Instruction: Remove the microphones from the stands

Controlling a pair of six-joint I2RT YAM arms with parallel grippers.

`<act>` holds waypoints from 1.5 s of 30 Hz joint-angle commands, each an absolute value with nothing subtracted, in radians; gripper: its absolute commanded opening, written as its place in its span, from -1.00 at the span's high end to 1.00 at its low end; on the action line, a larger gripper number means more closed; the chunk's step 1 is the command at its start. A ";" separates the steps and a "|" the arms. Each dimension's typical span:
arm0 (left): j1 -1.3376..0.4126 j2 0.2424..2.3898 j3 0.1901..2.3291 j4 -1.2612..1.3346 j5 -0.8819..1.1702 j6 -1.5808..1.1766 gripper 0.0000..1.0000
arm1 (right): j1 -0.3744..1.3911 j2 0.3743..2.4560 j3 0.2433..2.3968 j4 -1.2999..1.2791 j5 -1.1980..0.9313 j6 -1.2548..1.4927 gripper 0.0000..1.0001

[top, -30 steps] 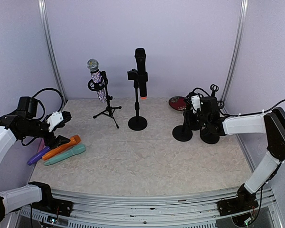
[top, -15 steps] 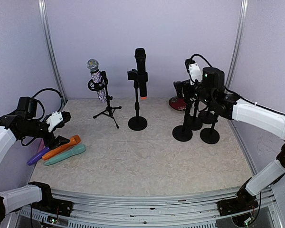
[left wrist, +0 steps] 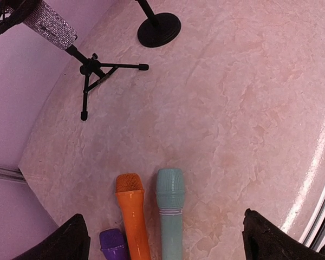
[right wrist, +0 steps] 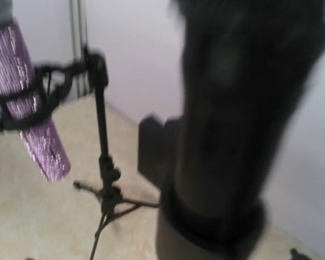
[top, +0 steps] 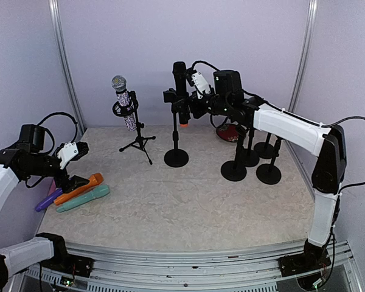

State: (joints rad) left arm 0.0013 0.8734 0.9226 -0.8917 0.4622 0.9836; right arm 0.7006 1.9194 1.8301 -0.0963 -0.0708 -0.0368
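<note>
Orange microphone (left wrist: pixel 133 216) beside teal microphone (left wrist: pixel 170 214)

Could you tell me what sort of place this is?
Probably a robot lab test cell: plain lavender walls, metal corner posts, a marble-patterned table, plus a black microphone and a glittery microphone on stands.

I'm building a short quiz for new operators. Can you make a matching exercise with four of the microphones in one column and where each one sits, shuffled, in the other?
Things:
1. black microphone
2. glittery microphone
3. orange microphone
4. teal microphone

Places:
A. lying flat at the end of the row, nearest the table's front edge
B. held on the tripod stand
C. held on the round-base stand
D. lying flat in the middle of the row

Pairs: 1-C, 2-B, 3-D, 4-A
</note>
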 commanded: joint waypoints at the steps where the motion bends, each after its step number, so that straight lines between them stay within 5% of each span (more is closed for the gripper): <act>1: 0.010 0.842 0.929 -0.899 0.505 0.957 -0.93 | 0.703 2.002 1.960 -0.164 -0.119 -0.033 -0.96; 16: 0.014 0.810 0.937 -0.878 0.520 0.903 -0.98 | 0.655 2.121 2.080 -0.146 -0.111 -0.036 -0.62; 25: 0.013 0.820 0.963 -0.906 0.557 0.917 -0.97 | 0.657 2.167 2.105 -0.111 -0.160 -0.010 -0.24; 29: 0.012 0.822 0.969 -0.910 0.554 0.923 -0.98 | 0.668 2.166 2.104 -0.085 -0.160 0.000 0.02; 33: 0.012 0.819 0.968 -0.909 0.552 0.925 -0.98 | 0.689 2.129 2.059 -0.029 -0.115 0.004 0.57; 45: 0.009 0.835 0.988 -0.893 0.599 0.873 -0.97 | 0.785 1.912 1.794 0.122 -0.130 0.037 1.00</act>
State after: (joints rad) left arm 0.0071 0.8246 0.9424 -0.8993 0.5507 0.9150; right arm 0.7254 2.0460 1.8797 0.0051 -0.0883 -0.0067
